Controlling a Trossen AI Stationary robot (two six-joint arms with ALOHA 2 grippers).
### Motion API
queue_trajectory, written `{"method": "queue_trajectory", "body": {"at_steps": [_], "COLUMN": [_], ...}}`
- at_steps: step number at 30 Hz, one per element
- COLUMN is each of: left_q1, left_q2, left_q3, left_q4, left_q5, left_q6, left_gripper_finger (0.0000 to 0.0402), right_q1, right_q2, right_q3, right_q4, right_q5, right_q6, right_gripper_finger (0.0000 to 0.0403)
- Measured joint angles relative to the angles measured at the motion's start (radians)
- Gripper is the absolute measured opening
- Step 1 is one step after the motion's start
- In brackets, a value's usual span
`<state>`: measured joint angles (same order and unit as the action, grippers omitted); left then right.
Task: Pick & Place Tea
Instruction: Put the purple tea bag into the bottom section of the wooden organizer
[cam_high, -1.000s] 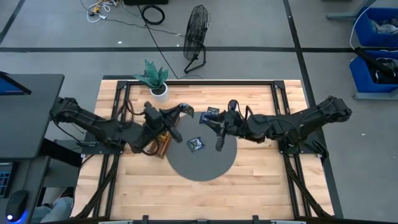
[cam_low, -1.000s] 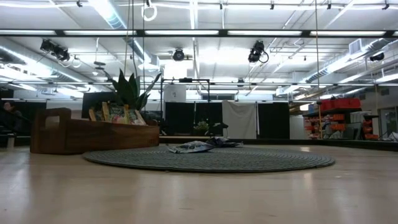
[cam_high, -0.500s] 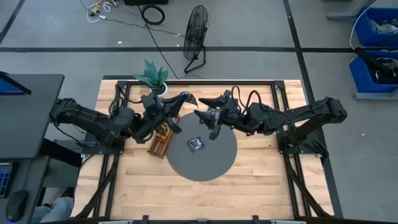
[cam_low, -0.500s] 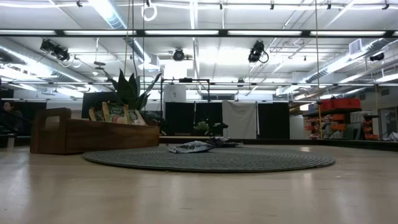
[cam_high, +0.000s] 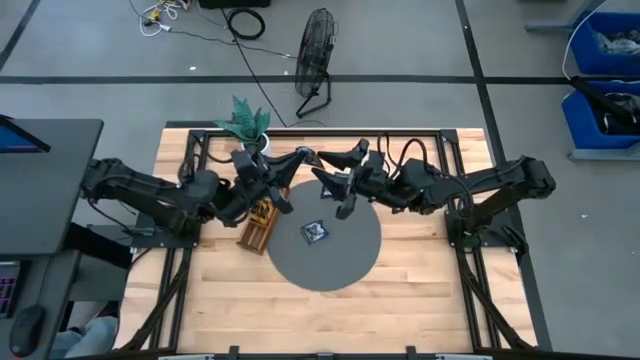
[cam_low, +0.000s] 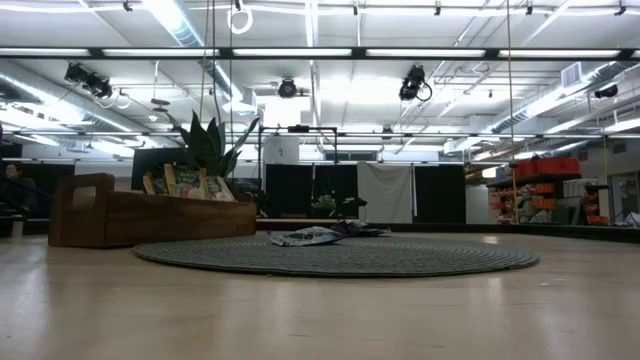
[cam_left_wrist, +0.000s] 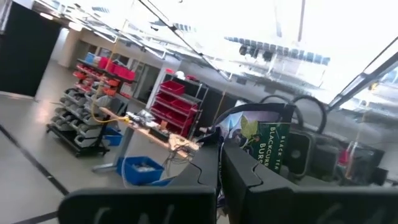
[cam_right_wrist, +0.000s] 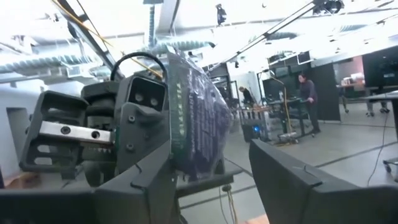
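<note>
High view: both arms reach to the middle of the bench (cam_high: 420, 290), their tips nearly meeting above its far side. The left end effector (cam_high: 303, 155) and the right end effector (cam_high: 322, 180) face each other just apart, raised off the surface.

From the right wrist view, a dark tea sachet (cam_right_wrist: 196, 118) with pale lettering stands upright against one of the right arm's fingers (cam_right_wrist: 155, 168); the other finger shows a gap beside it, so I cannot tell whether that end effector is clamped on the sachet. The left arm's camera housing sits right behind it.

From the left wrist view, the same sachet (cam_left_wrist: 261, 143) appears past the left fingers (cam_left_wrist: 245, 177), which stand close together; whether they touch the packet cannot be told.

2 more dark packets lie flat on the round grey mat (cam_high: 340, 265). The wooden tray (cam_high: 255, 232) sits at the mat's left edge, holding several upright sachets (cam_low: 190, 183) in the low view. A potted plant (cam_high: 245, 122) stands at the far edge.
</note>
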<state>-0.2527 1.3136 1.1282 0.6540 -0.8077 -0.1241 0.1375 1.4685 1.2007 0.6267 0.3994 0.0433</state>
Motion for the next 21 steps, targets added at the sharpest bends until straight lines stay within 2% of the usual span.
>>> {"method": "queue_trajectory", "body": {"at_steps": [9,18,21], "left_q1": [0.011,0.016,0.016], "left_q2": [0.022,0.022,0.022], "left_q3": [0.0,0.0,0.0], "left_q4": [0.067,0.068,0.068], "left_q5": [0.031,0.054,0.054], "left_q6": [0.01,0.004,0.004], "left_gripper_finger": [0.0005,0.0004,0.0005], "right_q1": [0.0,-0.003,-0.01], "right_q2": [0.0,0.0,0.0], "right_q3": [0.0,0.0,0.0], "right_q4": [-0.004,0.001,0.001], "right_q5": [0.001,0.002,0.001], "right_q6": [0.034,0.036,0.054], "right_gripper_finger": [0.0184,0.0179,0.0166]}}
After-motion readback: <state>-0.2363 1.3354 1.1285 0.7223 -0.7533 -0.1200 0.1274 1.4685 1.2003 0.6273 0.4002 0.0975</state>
